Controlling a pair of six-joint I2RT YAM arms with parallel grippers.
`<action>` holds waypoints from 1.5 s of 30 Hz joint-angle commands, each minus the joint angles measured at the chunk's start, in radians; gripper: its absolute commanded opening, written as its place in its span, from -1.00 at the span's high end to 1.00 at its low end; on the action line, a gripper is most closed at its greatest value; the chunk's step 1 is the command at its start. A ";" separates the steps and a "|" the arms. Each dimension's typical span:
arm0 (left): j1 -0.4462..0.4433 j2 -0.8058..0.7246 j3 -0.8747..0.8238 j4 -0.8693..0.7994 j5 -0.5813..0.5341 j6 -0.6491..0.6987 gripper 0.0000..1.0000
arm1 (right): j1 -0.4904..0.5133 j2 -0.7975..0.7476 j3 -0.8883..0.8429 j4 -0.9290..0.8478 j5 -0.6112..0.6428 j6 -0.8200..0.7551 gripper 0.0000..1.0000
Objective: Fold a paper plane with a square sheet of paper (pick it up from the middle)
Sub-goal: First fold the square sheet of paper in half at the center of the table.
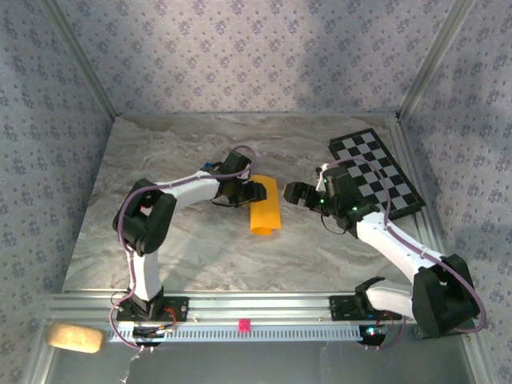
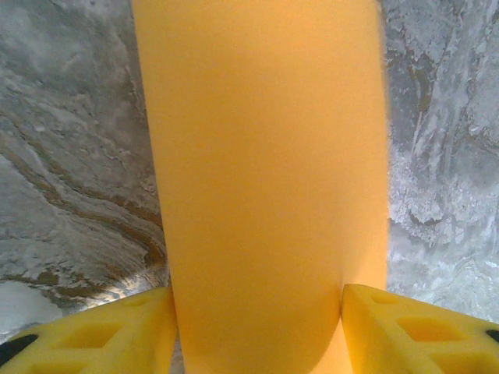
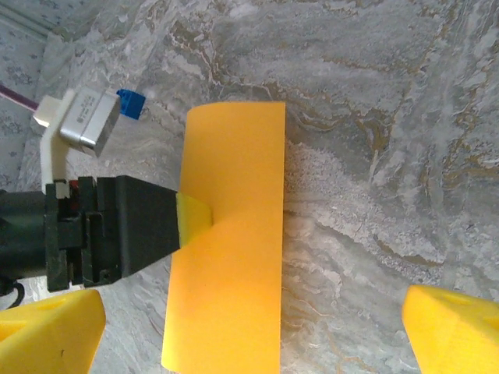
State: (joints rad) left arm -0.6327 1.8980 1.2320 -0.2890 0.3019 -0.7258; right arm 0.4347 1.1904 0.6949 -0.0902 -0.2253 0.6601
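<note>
Square sheet of paper [image 1: 265, 206] doubled into a rounded strip, middle of table [image 1: 176, 248]; marbled grey top, patterned walls [image 1: 240, 56] around. Left gripper [image 1: 253, 192] at its left edge, probably keeping the fold over. Right gripper [image 1: 298, 194] just beside, jaws wide, likely ready to crease. Left wrist: paper bulges between both fingers [image 2: 93, 335], touching them; pinched or not, cannot tell. Right wrist: one left fingertip [image 3: 195, 216] on the paper's edge.
</note>
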 commanded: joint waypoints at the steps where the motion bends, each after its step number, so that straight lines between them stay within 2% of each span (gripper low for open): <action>1: 0.007 -0.044 -0.030 -0.026 -0.057 0.014 -0.10 | 0.006 0.017 0.032 -0.033 -0.003 -0.024 -0.99; 22: 0.051 0.009 -0.006 -0.110 -0.027 0.130 -0.02 | 0.027 0.073 0.033 -0.042 0.039 0.003 -0.99; 26: 0.050 0.034 0.020 -0.150 -0.026 0.169 -0.05 | 0.028 0.074 0.031 -0.043 0.045 0.007 -0.99; 37: 0.056 0.056 0.028 -0.132 -0.049 0.114 -0.10 | 0.031 0.105 0.034 -0.033 0.044 0.024 -0.99; 45: 0.056 0.096 0.064 -0.181 -0.067 0.146 -0.21 | 0.031 0.140 0.037 -0.030 0.039 0.027 -0.99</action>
State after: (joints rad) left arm -0.5835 1.9461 1.2747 -0.4438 0.2722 -0.6010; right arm 0.4591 1.3121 0.7048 -0.1078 -0.1955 0.6727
